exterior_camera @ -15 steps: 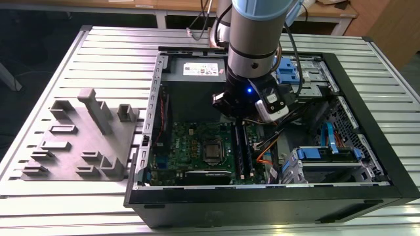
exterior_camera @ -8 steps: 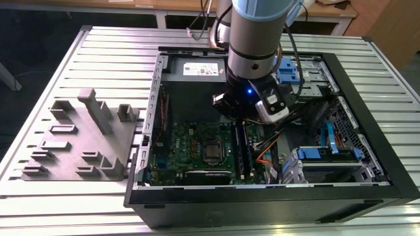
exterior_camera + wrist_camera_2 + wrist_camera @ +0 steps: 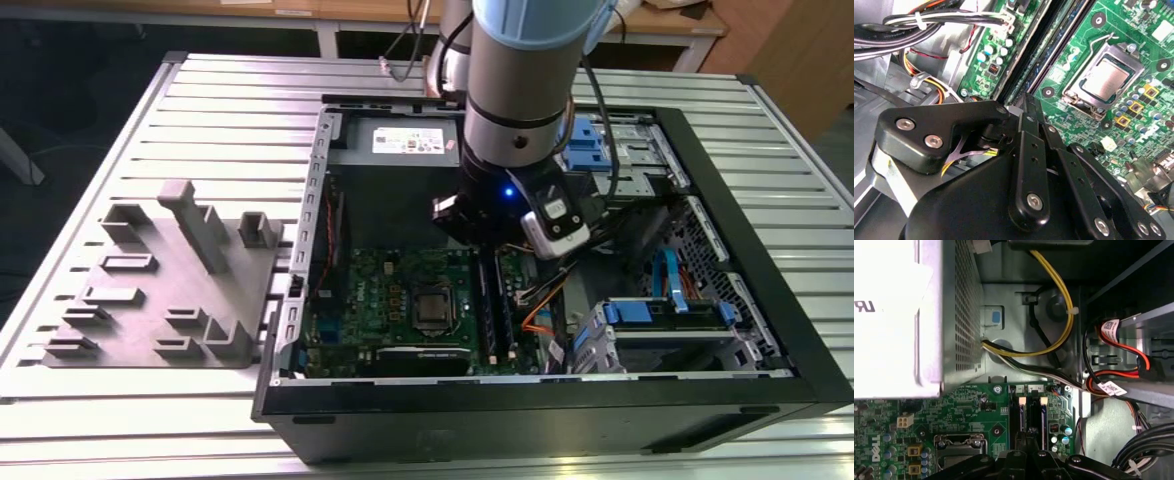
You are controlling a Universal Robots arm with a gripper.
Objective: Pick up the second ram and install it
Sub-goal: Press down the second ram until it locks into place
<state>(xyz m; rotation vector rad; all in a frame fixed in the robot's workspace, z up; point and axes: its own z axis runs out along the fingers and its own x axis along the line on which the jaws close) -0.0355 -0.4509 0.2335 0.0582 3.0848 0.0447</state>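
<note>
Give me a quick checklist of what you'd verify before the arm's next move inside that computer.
1. Computer case open on top: ok.
2. Gripper over the memory slots, beside the processor socket: ok.
3. Yellow cable apart from the slots: ok.
4. Second ram held in the gripper: cannot tell.
5. Second ram seated in its slot: cannot tell.

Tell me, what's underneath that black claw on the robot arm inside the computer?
Under the gripper lies the green motherboard, with long dark memory slots running beneath it and the silver processor socket beside them. The claw covers the spot directly under its tip, so I can't tell whether it holds a memory stick.
</note>
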